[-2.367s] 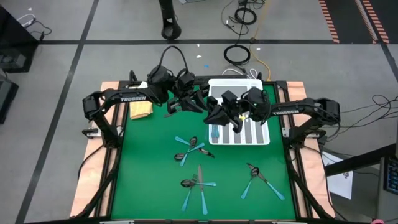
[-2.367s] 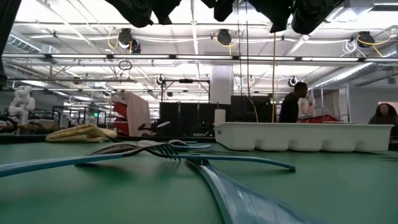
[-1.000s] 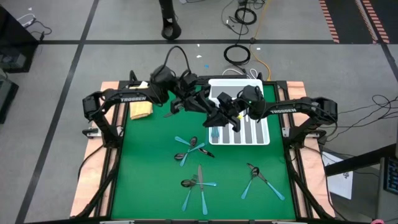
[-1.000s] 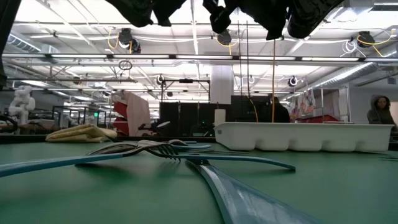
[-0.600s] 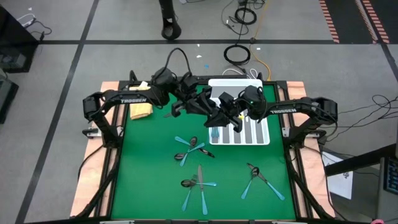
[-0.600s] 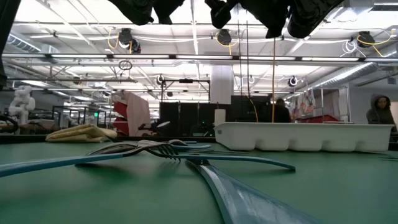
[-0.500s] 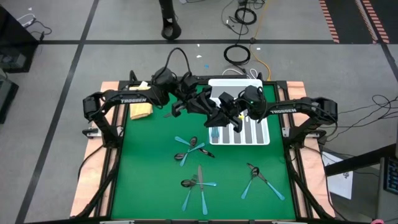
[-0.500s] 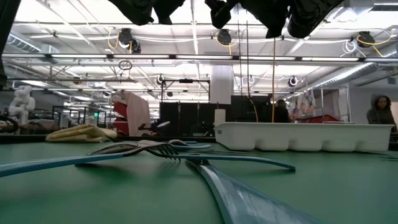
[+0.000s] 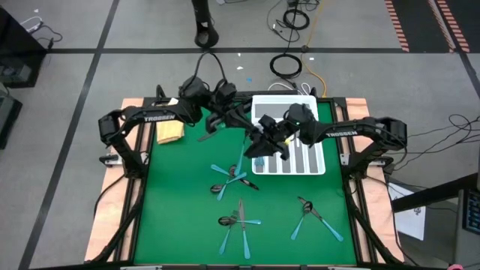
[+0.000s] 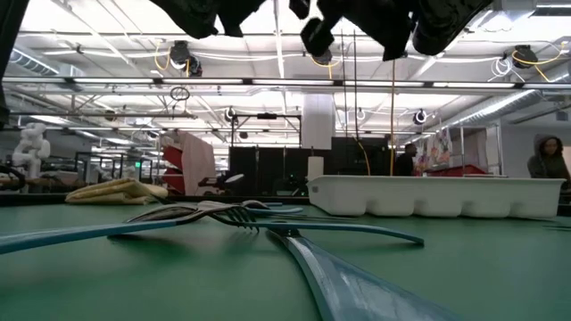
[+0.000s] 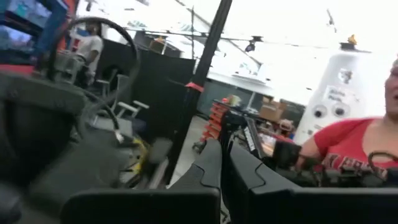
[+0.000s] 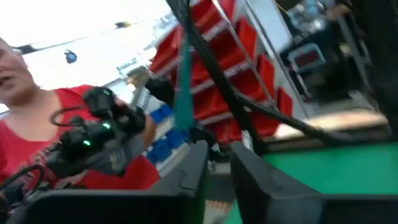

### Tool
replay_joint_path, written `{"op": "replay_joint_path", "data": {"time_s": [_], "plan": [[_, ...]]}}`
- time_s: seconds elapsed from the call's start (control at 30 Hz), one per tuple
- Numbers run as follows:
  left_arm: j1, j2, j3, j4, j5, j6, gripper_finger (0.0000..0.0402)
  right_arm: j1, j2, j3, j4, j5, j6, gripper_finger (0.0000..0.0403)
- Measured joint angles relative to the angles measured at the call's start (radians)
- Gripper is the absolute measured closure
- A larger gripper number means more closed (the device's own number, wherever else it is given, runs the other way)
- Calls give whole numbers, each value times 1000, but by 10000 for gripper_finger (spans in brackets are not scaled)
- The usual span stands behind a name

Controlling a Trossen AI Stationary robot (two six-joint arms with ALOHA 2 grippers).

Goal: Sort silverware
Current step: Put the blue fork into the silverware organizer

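Observation:
Both grippers meet above the table's far middle, by the white tray (image 9: 289, 98). My left gripper (image 9: 243, 132) is shut at the upper end of a light-blue-handled piece of silverware (image 9: 241, 155). The piece shows as a teal handle (image 12: 184, 87) beyond my right gripper (image 12: 218, 163). That gripper (image 9: 257, 144) stands slightly open with nothing between its fingers. More silverware lies on the green mat in three groups (image 9: 231, 178), (image 9: 238, 221), (image 9: 311, 214). My left gripper is shut on the upper end (image 9: 244, 138) of the light-blue piece, coming in about level from the table's left. Its own fingers hide the place of contact. The piece hangs slanting toward the near edge, clear of the table.
A yellow cloth (image 9: 169, 133) lies at the far left of the mat. The tray (image 10: 437, 196) holds some pieces in its compartments. Forks (image 10: 223, 214) lie close before the low camera. A person in red shows beyond the table in both wrist views.
My left gripper's fingers have drawn together beside my right gripper. The light-blue piece was hidden between the two grippers. It now shows below them, swung down toward the near edge. My right gripper has dipped a little.

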Motion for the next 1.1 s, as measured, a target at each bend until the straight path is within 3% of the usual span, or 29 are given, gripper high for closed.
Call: {"op": "replay_joint_path", "data": {"time_s": [0.27, 0.4, 0.53, 0.67, 0.77, 0.97, 1.1], "plan": [[85, 3, -1, -79, -59, -50, 399, -140, -15, 0, -397, -12, -61, 270], [135, 4, -1, -196, -83, -26, 400, -234, -86, 0, -738, -80, -188, 267], [166, 5, -1, -366, -145, 22, 400, -344, -209, 0, -1117, -81, -334, 266], [150, 7, -1, -578, -297, 189, 400, -421, -370, 0, -1445, 53, -487, 266], [113, 34, -1, -660, -390, 289, 400, -450, -491, 0, -1588, 205, -519, 266], [48, 149, -1, -601, -488, 322, 400, -451, -688, 0, -1662, 455, -501, 266], [25, 231, -2, -586, -524, 381, 401, -452, -778, 0, -1671, 535, -492, 266]]}}
